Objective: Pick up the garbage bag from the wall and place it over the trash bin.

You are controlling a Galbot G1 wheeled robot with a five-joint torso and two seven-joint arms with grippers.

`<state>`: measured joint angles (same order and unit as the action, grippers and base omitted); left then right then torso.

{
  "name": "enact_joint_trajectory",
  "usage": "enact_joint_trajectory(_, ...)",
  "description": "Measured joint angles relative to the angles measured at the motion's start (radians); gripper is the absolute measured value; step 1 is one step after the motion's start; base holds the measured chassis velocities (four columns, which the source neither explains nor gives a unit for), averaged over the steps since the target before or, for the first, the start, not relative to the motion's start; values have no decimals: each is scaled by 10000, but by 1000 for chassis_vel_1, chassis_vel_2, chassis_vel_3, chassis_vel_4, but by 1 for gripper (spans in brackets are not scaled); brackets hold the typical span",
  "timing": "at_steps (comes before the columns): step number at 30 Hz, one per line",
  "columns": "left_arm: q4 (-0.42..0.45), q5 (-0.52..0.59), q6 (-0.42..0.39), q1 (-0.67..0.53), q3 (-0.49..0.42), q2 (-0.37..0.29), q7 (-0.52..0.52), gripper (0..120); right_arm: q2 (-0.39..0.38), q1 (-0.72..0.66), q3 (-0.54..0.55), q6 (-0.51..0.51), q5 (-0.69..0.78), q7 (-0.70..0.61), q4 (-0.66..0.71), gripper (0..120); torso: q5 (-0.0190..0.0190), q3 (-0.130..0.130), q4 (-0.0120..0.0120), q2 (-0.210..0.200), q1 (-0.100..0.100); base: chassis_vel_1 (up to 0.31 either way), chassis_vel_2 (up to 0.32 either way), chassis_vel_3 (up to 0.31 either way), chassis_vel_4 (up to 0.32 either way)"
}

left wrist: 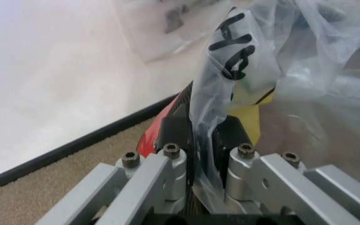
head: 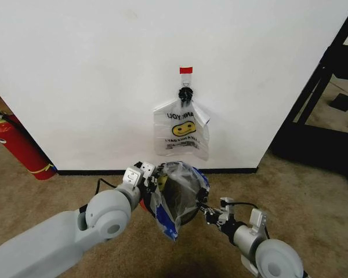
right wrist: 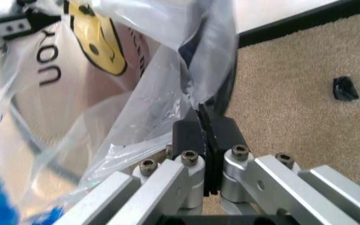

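The garbage bag (head: 175, 200) is held low in front of the wall (head: 104, 69), stretched between both grippers above the carpet. It drapes over the trash bin (head: 188, 217), whose dark rim is partly visible through the film; how far the mouth has passed over the rim cannot be determined.

The left gripper (head: 144, 172) is clamped on one edge of the bag. The left wrist view shows the film pinched between its closed pads (left wrist: 175, 136). The right gripper (head: 207, 209) is clamped on the opposite edge, with the film caught between its black pads (right wrist: 189, 133) in the right wrist view.

A second smiley bag (head: 181, 130), with a black knot and red tag, hangs on the wall directly behind. A fire extinguisher (head: 20, 147) stands to the left, well apart.

Risks, as judged:
- The film is thin and under tension; further spreading could tear it or pull it from either grip.
- If the mouth is not fully around the rim, release would let it slump to one side or onto the carpet (head: 313, 191).
- Uneven downward pull could tip the light bin.
- The hanging bag is close enough to be snagged by a forward reach.
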<state>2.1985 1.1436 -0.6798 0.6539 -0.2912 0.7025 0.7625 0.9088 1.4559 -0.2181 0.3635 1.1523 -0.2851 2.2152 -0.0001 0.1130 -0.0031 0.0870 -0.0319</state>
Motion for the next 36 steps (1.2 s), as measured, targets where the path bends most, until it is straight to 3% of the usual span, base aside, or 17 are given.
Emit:
enact_joint_trajectory(9,128,662,18,217,965,-228,223,5,-236,252,-126,-10,-85,-348,332,0,0,0,2,0,0,0,0,0,0)
enact_joint_trajectory(22,566,1650,-61,177,1190,-221,622,5,22,-63,75,-74,-767,-250,-528,0,1,0,0,0,0,0,0,0,0)
enact_joint_trajectory(36,1024,2680,13,45,1248,-141,884,5,784,-590,542,-165,-1615,-158,-1483,0,1,0,0,0,0,0,0,0,0)
